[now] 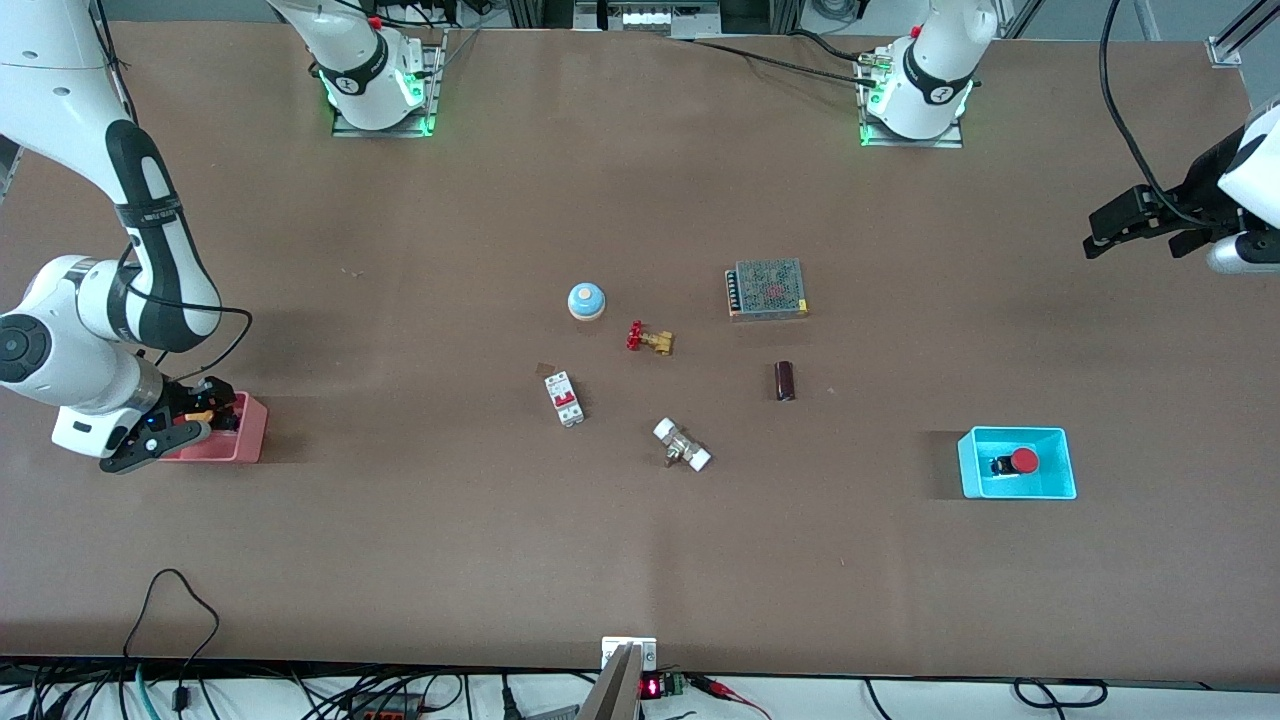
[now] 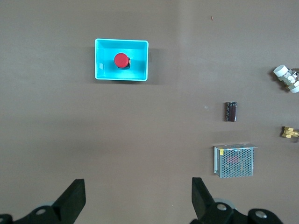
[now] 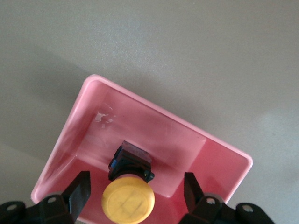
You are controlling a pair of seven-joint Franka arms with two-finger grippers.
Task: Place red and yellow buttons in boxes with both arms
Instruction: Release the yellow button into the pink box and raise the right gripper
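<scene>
The yellow button [image 3: 128, 200] lies in the pink box [image 3: 163, 114], cap toward the wrist camera, dark base under it. My right gripper [image 3: 136, 179] is open, down in the box, a finger on each side of the button with gaps between. In the front view the right gripper [image 1: 190, 418] is at the pink box [image 1: 248, 440], at the right arm's end of the table. The red button [image 1: 1022, 460] lies in the cyan box [image 1: 1015, 432], also shown in the left wrist view [image 2: 105, 70]. My left gripper [image 2: 138, 183] is open and empty, high over bare table [image 1: 1110, 232].
In the middle of the table lie a light-blue bell [image 1: 586, 300], a brass valve with a red handwheel [image 1: 650, 339], a metal mesh power supply [image 1: 767, 289], a white breaker [image 1: 564, 398], a dark cylinder [image 1: 785, 380] and a white-ended fitting [image 1: 682, 445].
</scene>
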